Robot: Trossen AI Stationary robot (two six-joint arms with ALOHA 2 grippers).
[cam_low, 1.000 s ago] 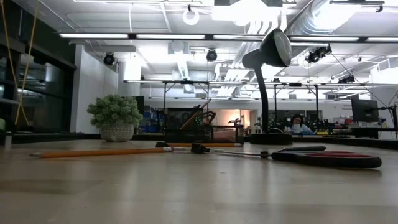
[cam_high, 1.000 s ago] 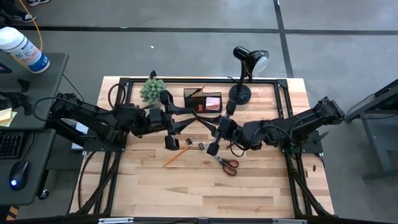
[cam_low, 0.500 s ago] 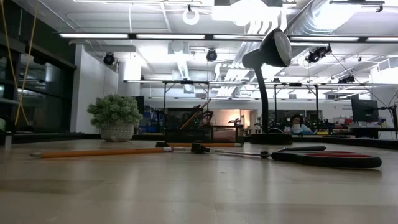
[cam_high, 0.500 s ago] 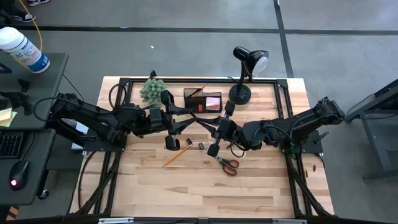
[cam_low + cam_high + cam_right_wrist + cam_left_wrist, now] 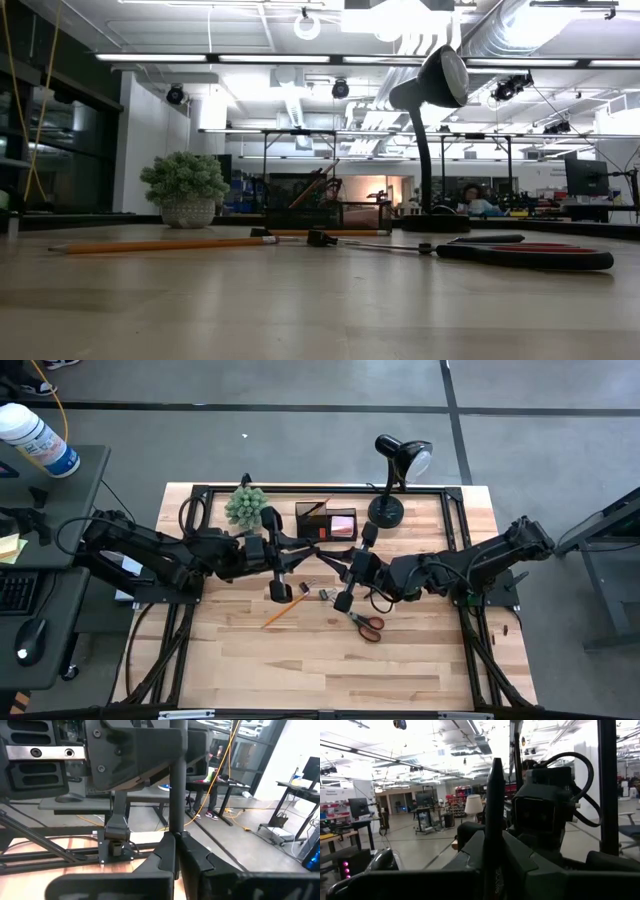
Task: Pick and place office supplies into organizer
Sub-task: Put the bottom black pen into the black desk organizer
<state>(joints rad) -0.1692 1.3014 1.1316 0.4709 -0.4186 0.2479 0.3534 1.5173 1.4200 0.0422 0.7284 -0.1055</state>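
Pencil is what I judge the next pick to turn on, and it lies on the bare wood just on the near-edge side of my left gripper, closer to that arm than to the other. Its long axis runs on a slant, from the near left up toward the far right, so its upper end points at the gap between my two grippers. My left fingers are closed on a black pen and point level across the table at my right arm, not down at the wood. I would have to tip them down, open them and turn them across that slant before closing. My right gripper hangs over the middle of the table facing the left one, its fingers also pressed together on that pen. The scissors lie just on its near side, well apart from the pencil, so I take those to be the right arm's job. Between pencil and scissors sit two small pieces, which are black binder clips. The organizer stands at the far edge between the plant and the lamp, with a pink pad already in its low tray, beyond both grippers from the pencil.
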